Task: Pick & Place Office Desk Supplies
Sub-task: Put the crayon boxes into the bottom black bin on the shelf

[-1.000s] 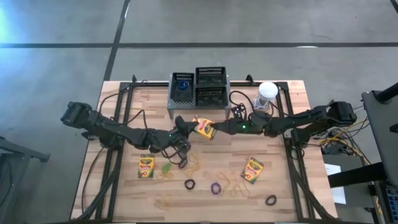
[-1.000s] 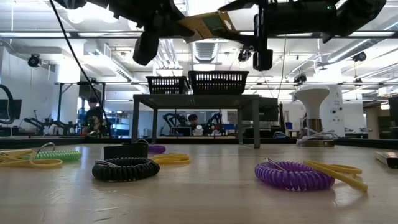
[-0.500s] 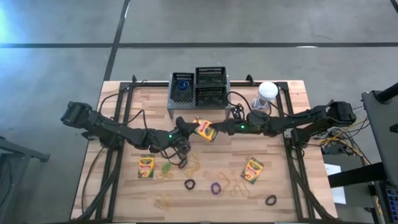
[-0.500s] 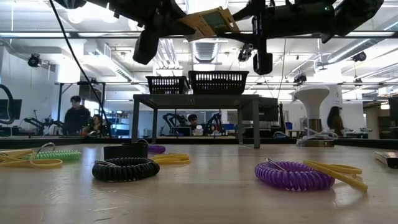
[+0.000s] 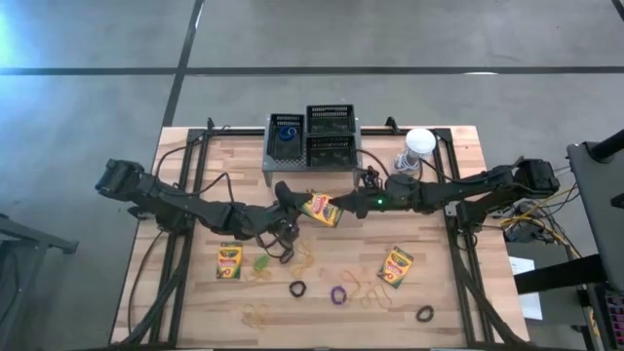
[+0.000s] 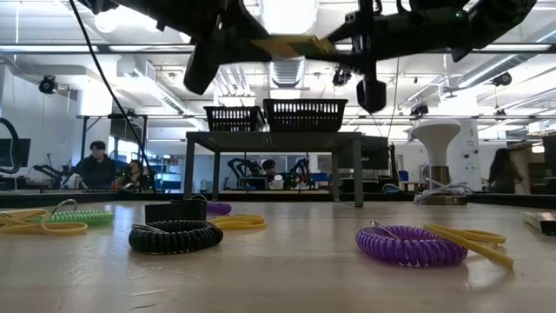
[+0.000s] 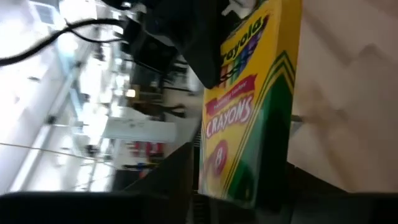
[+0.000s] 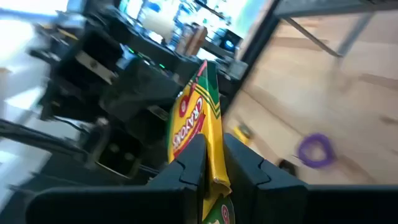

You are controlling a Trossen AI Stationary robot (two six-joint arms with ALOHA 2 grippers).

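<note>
A yellow-and-green crayon box hangs above the table's middle between my two grippers. My right gripper is shut on its right end. My left gripper is open, and its fingers stand on either side of the box's left end. Two more crayon boxes lie flat on the table. Black, purple and green loop bands and tan rubber bands lie along the near half. My right gripper pinches the crayon box's right end between its two fingers, across the box's thin thickness. The fingers come nearly level from the table's right. The box is lifted clear and lies about level, edge-on in the low view. My left gripper: I cannot tell whether its fingers touch the box.
The grey mesh rack with black baskets stands at the far middle, a blue band in its left basket. A white-domed round object stands to the rack's right. Another black band lies at the near right. Cables run beside both arms.
My right gripper has taken hold of the crayon box's right end. Both wrists have rolled, and the box has turned from tilted to about level. Neither arm has shifted its place over the table.
</note>
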